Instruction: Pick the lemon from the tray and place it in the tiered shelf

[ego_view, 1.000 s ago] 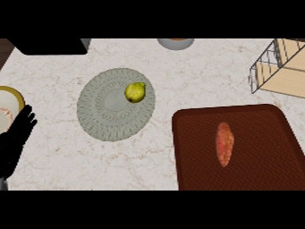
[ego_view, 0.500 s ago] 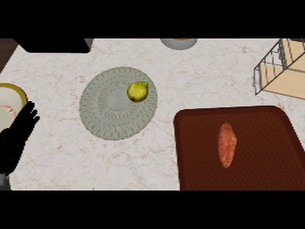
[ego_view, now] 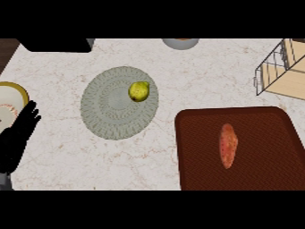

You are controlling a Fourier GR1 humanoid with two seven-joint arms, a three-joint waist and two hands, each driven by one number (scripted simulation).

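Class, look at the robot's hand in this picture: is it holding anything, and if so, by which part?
Nothing is held. The left hand rests open at the left edge, and the lemon lies untouched on the grey mat. The right hand is out of view.

The pale marbled stone counter [ego_view: 181, 76] is carrying a round grey woven mat [ego_view: 112, 118], a dark brown rectangular tray [ego_view: 267, 147], a wooden wire-framed tiered shelf [ego_view: 293, 71] and a yellow-rimmed white plate [ego_view: 9, 91].

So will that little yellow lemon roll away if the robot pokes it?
Probably a bit. The lemon looks rounded, so a poke could make it wobble or roll. It lies on a grey ribbed mat, which may slow it. It looks small beside the left hand, so it is likely light and easy to lift.
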